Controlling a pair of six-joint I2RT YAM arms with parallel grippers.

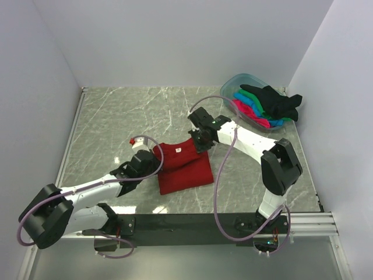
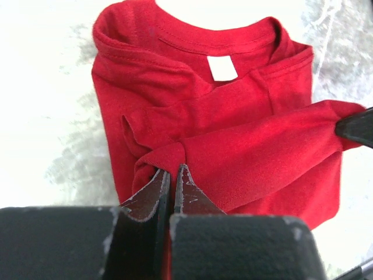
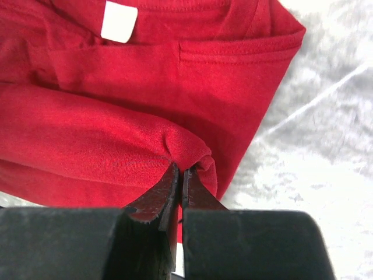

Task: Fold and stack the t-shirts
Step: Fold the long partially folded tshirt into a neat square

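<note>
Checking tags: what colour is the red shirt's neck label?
White label on the shirt; left wrist view shows it best.

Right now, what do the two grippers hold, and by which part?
Both are shut on the dark red t-shirt: the left gripper pinches one end of a raised fold of cloth, the right gripper the other end.

The left arm [image 1: 87,191] and right arm [image 1: 250,140] have white link shells joined by bulky black joint housings [image 1: 281,166]. A mauve cable [image 1: 218,192] runs along each arm. Both bases are bolted to a black rail [image 1: 186,221]. The left pincer [image 2: 173,181] and right pincer [image 3: 179,184] have thin black fingers with scuffed, pale-flecked edges.
</note>
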